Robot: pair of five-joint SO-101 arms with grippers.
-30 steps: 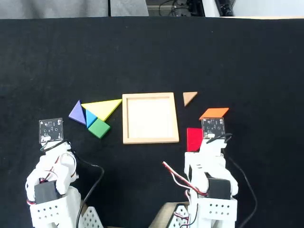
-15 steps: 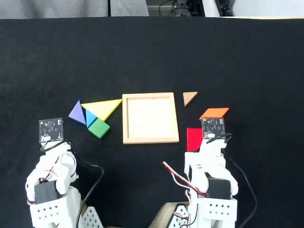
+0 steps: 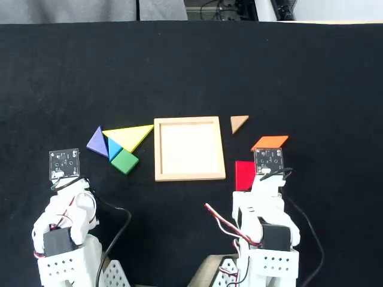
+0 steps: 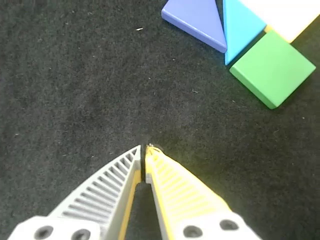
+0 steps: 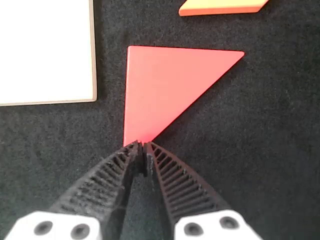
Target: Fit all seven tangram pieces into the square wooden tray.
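At the middle of the black table (image 3: 191, 72), the square wooden tray (image 3: 189, 176) holds none of the seven pieces yet. The pieces lie loose on both flanks, probably so that each arm can serve its own side. The purple triangle (image 3: 97, 142), blue triangle (image 3: 114, 148), yellow triangle (image 3: 130, 135) and green square (image 3: 124, 161) are bunched together on the left, and the yellow tip touches the tray's wall or nearly so. The tan triangle (image 3: 239, 122), orange parallelogram (image 3: 270, 142) and red triangle (image 3: 243, 174) lie on the right.

The left gripper (image 4: 145, 150) is clenched on nothing, tips together over the table, apart from the green square ahead of it. The right gripper (image 5: 141, 146) is likewise pressed closed and empty. Its tips sit just at the red triangle's nearest corner, and that piece lies just beside the tray. The red triangle looks the handiest first pick, once the claw spreads.
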